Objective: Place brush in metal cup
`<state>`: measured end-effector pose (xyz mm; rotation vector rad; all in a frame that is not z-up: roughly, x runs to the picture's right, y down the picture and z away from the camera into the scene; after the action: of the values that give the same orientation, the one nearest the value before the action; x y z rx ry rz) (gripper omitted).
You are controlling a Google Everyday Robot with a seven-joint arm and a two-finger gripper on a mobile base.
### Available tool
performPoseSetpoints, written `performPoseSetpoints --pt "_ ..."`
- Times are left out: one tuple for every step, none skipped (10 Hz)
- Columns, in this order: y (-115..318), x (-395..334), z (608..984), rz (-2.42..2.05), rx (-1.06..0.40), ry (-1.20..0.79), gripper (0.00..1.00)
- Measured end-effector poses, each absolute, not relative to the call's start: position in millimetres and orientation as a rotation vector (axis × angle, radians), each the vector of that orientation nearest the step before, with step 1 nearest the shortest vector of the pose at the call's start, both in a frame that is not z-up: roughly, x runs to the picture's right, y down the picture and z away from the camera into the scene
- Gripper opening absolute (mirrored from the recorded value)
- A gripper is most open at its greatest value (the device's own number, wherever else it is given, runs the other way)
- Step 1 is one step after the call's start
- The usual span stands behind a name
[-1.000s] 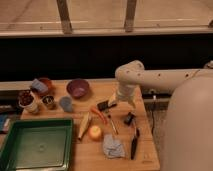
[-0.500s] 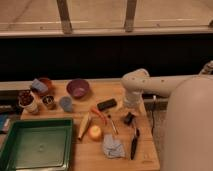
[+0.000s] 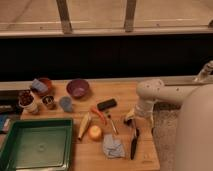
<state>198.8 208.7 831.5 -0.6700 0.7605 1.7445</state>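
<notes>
The brush [image 3: 133,143] is a long thin black stick lying near the front right corner of the wooden table [image 3: 150,155], pointing toward me. The metal cup [image 3: 48,101] is small, dark and shiny, and stands at the left of the table between the white cup and the grey-blue cup. My gripper [image 3: 131,119] hangs below the white arm [image 3: 150,92], low over the table just above the far end of the brush. It holds nothing that I can see.
A purple bowl [image 3: 78,88], grey-blue cup [image 3: 65,103], white cup with dark red contents [image 3: 26,100] and orange bowl [image 3: 41,85] stand at the back left. A black block [image 3: 106,104], corn cob [image 3: 84,125], orange fruit [image 3: 95,132] and blue cloth [image 3: 114,146] lie mid-table. A green tray [image 3: 35,145] is front left.
The arm has swung right and toward the front of the table, bringing the gripper from near the black block down to the far end of the brush. The objects have not moved.
</notes>
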Motion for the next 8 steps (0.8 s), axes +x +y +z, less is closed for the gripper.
performPoseSetpoints --pt "215.2 204.2 834.5 1.752 -0.687 0.773 0.80" --pt "220.6 207.7 835.1 1.755 -0.702 0.788 0.80" --pt "223.4 205.0 835.6 1.752 -0.715 0.796 0.80" --pt "226.1 204.0 834.4 1.752 -0.723 0.798 0.80" --pt "226.2 202.4 830.9 1.753 -0.718 0.787 0.80" --pt "221.5 197.6 819.2 1.755 -0.702 0.763 0.80" --pt "215.9 195.4 809.3 1.755 -0.689 0.748 0.80" --pt "206.9 189.6 793.8 1.754 -0.672 0.720 0.80"
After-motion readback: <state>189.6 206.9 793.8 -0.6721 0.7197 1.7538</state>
